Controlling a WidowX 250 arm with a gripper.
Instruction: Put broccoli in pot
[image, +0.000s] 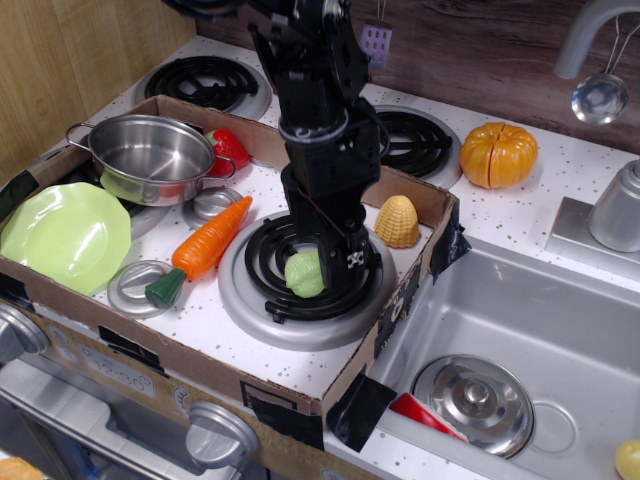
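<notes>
The broccoli (302, 274), a small pale-green lumpy toy, lies on the black coil of the front burner (268, 312) inside the cardboard tray. My black gripper (326, 272) is down at the broccoli, its fingers (352, 262) covering the broccoli's right side and touching or nearly touching it. The frames do not show whether the jaws are closed on it. The shiny steel pot (150, 155) with wire loop handles stands empty at the tray's far left, well apart from the gripper.
An orange carrot (208, 242) lies between burner and pot, and a light-green plate (62, 236) in front of the pot. A red pepper (230, 148) sits by the pot, yellow corn (397, 222) right of the gripper. The cardboard tray wall (400, 190) rings the area. A pumpkin (498, 155) and a sink (560, 300) are on the right.
</notes>
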